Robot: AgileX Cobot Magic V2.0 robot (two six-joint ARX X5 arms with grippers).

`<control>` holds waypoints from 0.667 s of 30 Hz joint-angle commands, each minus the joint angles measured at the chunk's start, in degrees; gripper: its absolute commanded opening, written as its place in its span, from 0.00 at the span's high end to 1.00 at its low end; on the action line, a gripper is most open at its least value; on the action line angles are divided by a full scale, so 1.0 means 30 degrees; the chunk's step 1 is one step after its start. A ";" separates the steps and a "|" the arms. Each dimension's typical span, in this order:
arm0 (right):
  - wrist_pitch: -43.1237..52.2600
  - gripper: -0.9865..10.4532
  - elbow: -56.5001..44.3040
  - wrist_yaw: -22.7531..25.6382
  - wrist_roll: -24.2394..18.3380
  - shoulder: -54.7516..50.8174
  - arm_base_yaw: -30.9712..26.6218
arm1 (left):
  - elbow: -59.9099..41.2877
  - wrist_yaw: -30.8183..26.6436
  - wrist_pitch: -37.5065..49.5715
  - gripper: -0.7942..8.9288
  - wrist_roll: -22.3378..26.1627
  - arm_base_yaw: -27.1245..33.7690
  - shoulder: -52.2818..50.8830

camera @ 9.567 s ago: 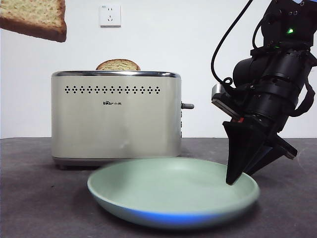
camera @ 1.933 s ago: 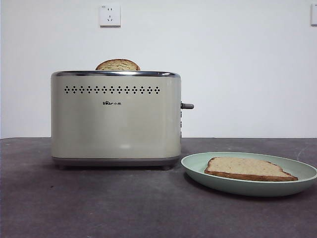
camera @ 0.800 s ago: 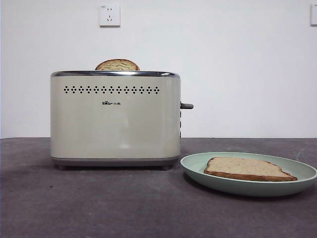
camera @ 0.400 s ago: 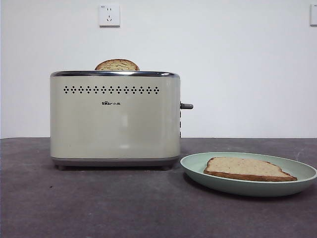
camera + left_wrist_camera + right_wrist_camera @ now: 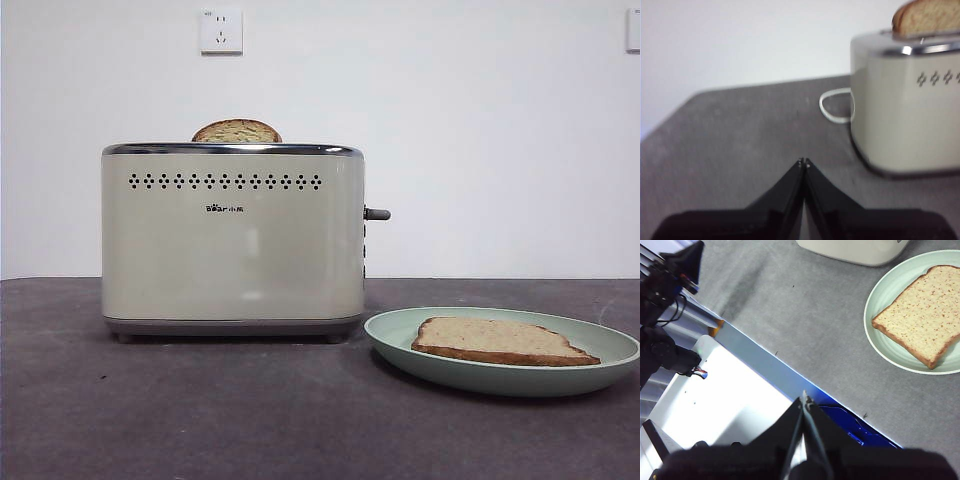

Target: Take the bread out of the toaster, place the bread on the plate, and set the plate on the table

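Observation:
The bread [image 5: 500, 340] lies flat on the mint-green plate [image 5: 400, 332], which rests on the table [image 5: 200, 410] to the right of the cream toaster [image 5: 232, 240]. A second brown slice [image 5: 237, 131] stands in the toaster's slot. The right wrist view shows the bread [image 5: 922, 320] on the plate [image 5: 880, 290] from above. My right gripper [image 5: 805, 402] is shut and empty, high over the table's front edge. My left gripper [image 5: 803, 162] is shut and empty, low over the table beside the toaster [image 5: 905, 110]. Neither gripper shows in the front view.
A white cable loop [image 5: 832, 105] lies on the table behind the toaster. A wall socket [image 5: 221, 30] is on the white wall. Beyond the table's front edge are a white surface [image 5: 725, 400] and black equipment [image 5: 665, 285].
Since 9.5 s ago the arms have left the front view, and the plate with the bread on it stands at the right. Over the last second nothing in the front view has moved.

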 commanded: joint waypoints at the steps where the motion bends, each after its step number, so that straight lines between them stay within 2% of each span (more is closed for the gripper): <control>1: 0.0095 0.91 -0.0044 0.0058 -0.0219 -0.0036 0.0029 | -0.0233 -0.0087 -0.0801 0.92 -0.0517 0.0153 -0.0051; 20: 0.0095 0.91 -0.0044 0.0051 -0.0219 -0.0036 0.0029 | -0.0233 0.0007 -0.1282 0.92 -0.0517 0.0146 -0.0051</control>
